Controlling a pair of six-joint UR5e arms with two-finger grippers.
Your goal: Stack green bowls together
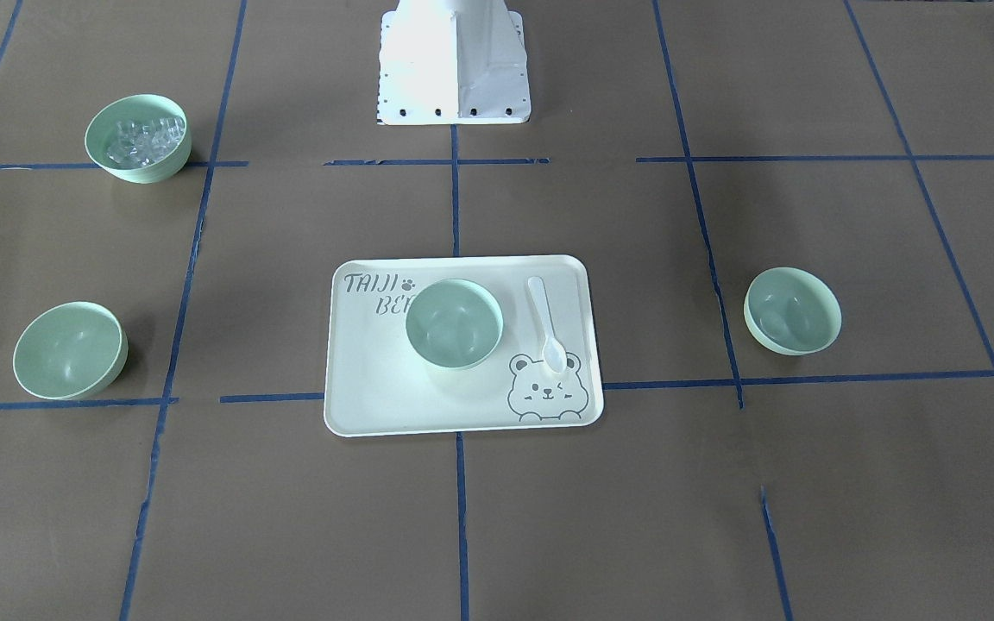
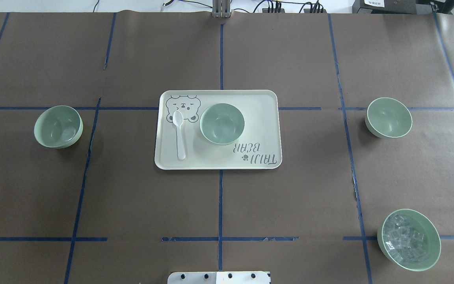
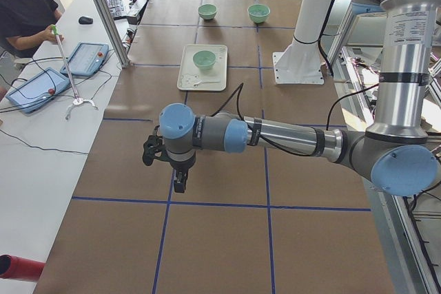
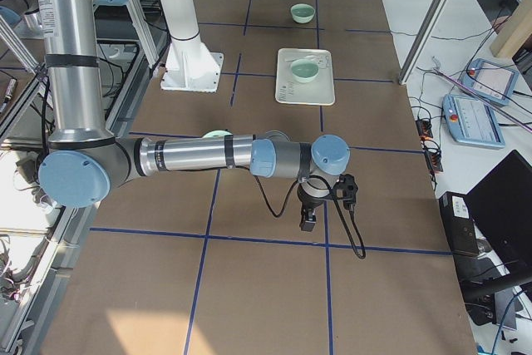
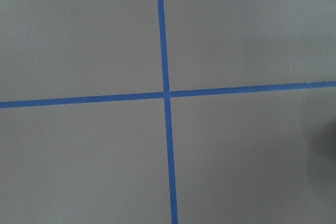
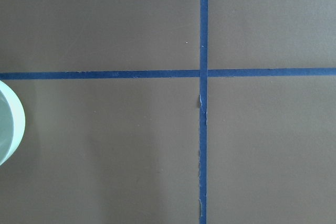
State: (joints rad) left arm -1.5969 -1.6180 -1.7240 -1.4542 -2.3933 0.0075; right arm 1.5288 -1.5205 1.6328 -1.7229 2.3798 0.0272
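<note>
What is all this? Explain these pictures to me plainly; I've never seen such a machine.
This is a robot with two jointed arms at a brown table marked with blue tape. Two pictures look down on the table: one from across it, one from behind the robot. Two are taken from the table's ends: one shows the left arm large, the other the right arm. The last two come from wrist cameras and show mostly bare table. A cream tray carries the middle green bowl and a white spoon. The left green bowl and the right green bowl sit apart, on the robot's own left and right. A fourth bowl holds clear chunks. Neither arm seems to hold anything; whether the jaws are open cannot be told.
</note>
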